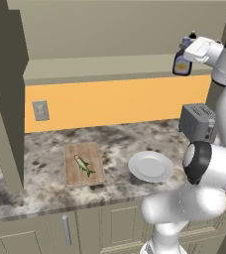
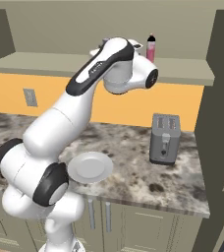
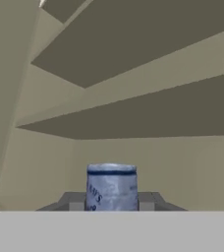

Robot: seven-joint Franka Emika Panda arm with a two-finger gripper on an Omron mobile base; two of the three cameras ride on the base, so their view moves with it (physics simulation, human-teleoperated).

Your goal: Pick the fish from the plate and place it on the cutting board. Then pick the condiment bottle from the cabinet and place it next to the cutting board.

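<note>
A: Where's the bottle (image 1: 182, 64)?
B: Up at the cabinet (image 1: 110, 69) shelf, clamped in the gripper (image 3: 112, 204); cap (image 3: 112, 186) pokes up between the fingers, body in plain view below.
A: And the arm?
B: Reaching high. Far below, the fish (image 1: 84, 165) lies on the board (image 1: 84, 163), plate (image 1: 150, 165) beside it.

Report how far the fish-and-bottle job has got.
Done: the fish lies on the cutting board, and the plate is bare. In hand: the gripper is shut on the condiment bottle up at the cabinet shelf. Left: set the bottle beside the board.
</note>
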